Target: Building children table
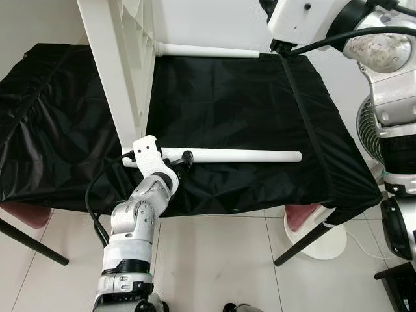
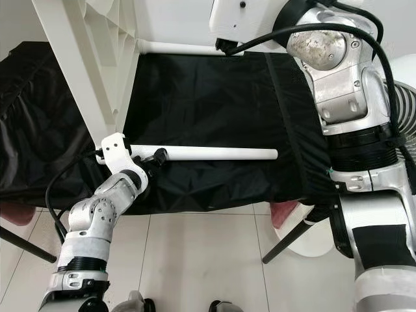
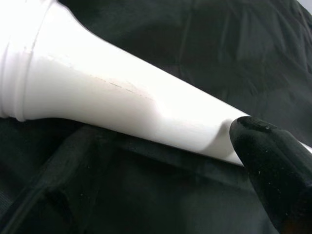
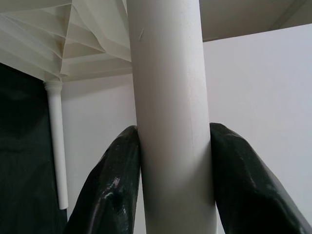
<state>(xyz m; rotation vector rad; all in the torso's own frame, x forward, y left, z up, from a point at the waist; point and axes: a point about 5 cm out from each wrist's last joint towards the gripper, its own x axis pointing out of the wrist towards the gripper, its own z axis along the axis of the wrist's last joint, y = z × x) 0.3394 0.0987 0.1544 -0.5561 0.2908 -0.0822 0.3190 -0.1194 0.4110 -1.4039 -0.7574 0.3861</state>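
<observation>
White leg (image 1: 247, 156) at left claw (image 1: 184, 160) | right claw (image 4: 173, 195) clamps upper leg (image 4: 168, 97)

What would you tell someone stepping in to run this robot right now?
Left gripper: at the near table leg, which lies on the black cloth; a finger touches it, grip unclear.
Right gripper: shut on another leg.
Tabletop stands on edge, with a far leg at its corner.
Left: fit the remaining legs.
</observation>
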